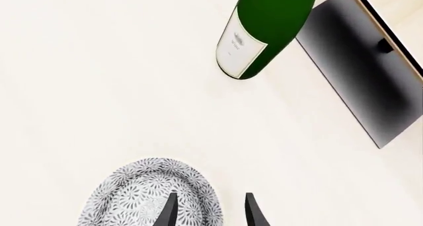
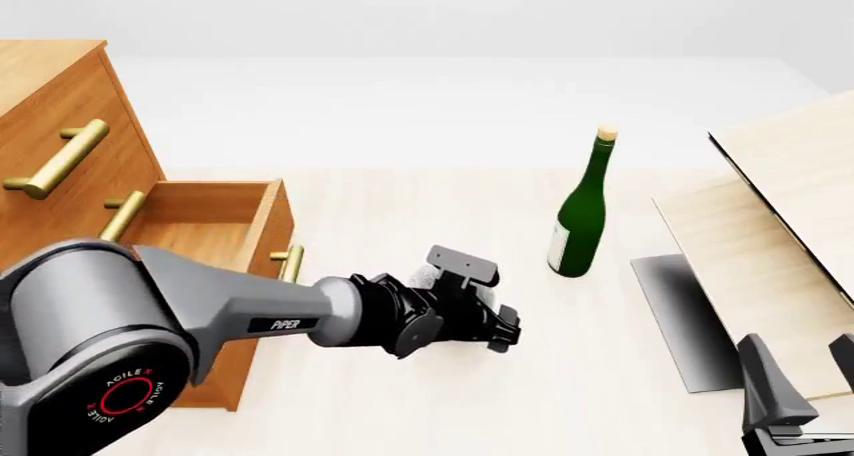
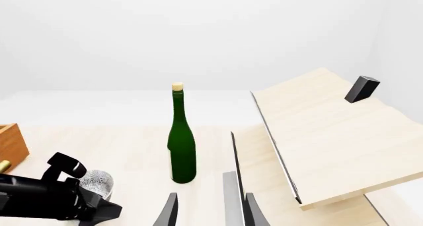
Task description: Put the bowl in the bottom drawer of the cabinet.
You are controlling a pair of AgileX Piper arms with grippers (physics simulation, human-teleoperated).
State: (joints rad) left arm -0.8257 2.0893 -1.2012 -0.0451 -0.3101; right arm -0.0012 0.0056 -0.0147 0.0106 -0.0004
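The speckled white-grey bowl [image 1: 142, 194] sits on the table and is partly visible behind the left arm's wrist in the right wrist view [image 3: 99, 180]. My left gripper [image 1: 211, 212] is open and low over the bowl's edge, with one finger above the inside and the other outside the rim. In the front view this gripper [image 2: 497, 328] hides most of the bowl. The orange-brown cabinet [image 2: 54, 106] stands at the left with its bottom drawer [image 2: 200, 226] pulled open. My right gripper [image 2: 805, 374] is open and empty at the near right.
A green wine bottle [image 2: 581, 211] stands upright just right of centre, beyond the left gripper. Pale wood boards with a dark edge [image 2: 787, 206] slope up at the right, over a dark grey patch [image 2: 681, 316] on the table. The drawer's brass handle [image 2: 287, 261] sticks out toward the left arm.
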